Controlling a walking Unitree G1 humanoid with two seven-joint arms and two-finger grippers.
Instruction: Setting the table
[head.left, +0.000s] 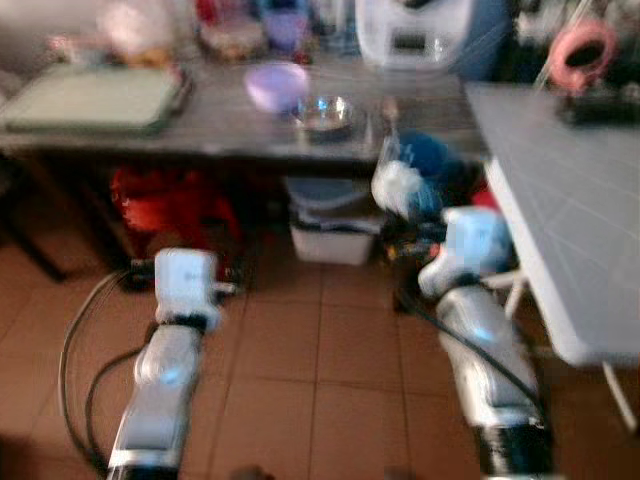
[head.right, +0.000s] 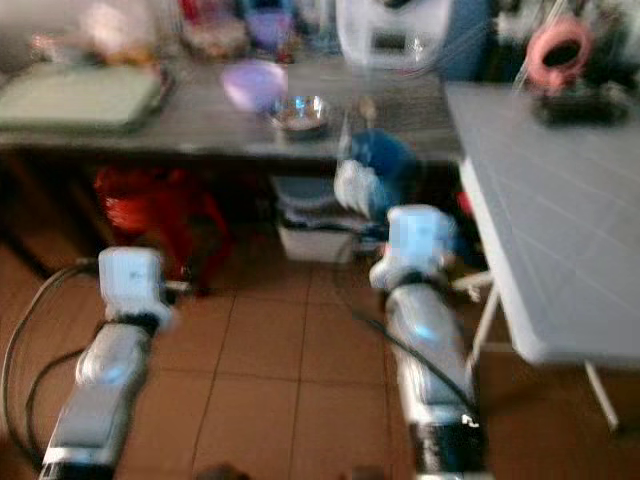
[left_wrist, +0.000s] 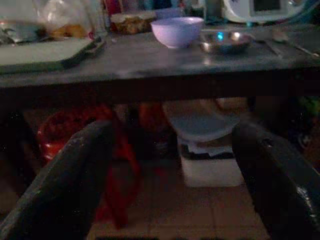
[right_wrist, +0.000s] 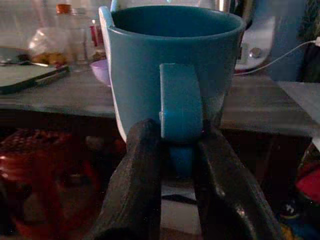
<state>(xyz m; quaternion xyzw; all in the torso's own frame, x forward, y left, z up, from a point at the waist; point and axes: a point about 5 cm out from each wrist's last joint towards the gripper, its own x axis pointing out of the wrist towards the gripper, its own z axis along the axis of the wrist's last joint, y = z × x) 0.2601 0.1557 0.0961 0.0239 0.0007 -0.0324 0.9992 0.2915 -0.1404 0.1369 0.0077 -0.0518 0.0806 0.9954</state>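
Before the dark surface (head.left: 230, 125) carrying a lilac plastic bowl (head.left: 276, 85) and a shallow steel dish (head.left: 324, 113), the right pincer (right_wrist: 177, 150) grips a blue ceramic mug (right_wrist: 172, 60) by its handle, upright above the tiled floor (head.left: 310, 380), while the left pincer (left_wrist: 170, 175) hangs wide open.

The right gripper (right_wrist: 177, 155) holds a blue mug (right_wrist: 172, 65) upright, its two black fingers (right_wrist: 137, 185) pinched on the lower part of the handle (right_wrist: 181, 102). Behind the mug runs a dark desk (right_wrist: 65, 95) carrying a lilac bowl (right_wrist: 100, 70), a green tray (right_wrist: 25, 77) and a white appliance (right_wrist: 257, 42). A red stool (right_wrist: 37, 165) stands under it.
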